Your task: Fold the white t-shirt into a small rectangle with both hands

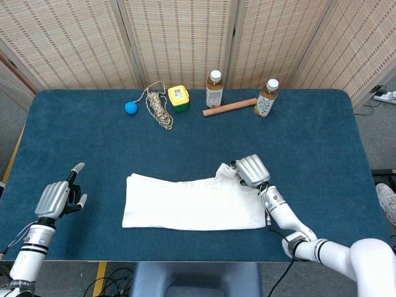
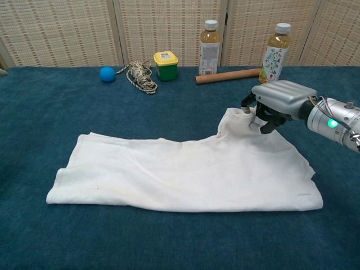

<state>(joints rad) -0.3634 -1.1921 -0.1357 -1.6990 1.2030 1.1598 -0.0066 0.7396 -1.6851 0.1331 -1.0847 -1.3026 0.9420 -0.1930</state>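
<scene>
The white t-shirt lies flat on the blue table, folded lengthwise, with a sleeve flap sticking up at its far right corner. My right hand pinches that flap and holds it a little above the cloth. My left hand hovers near the table's front left edge, well clear of the shirt, fingers apart and holding nothing. The chest view does not show the left hand.
Along the far edge stand a blue ball, a coil of rope, a yellow-lidded green box, two drink bottles and a wooden rod.
</scene>
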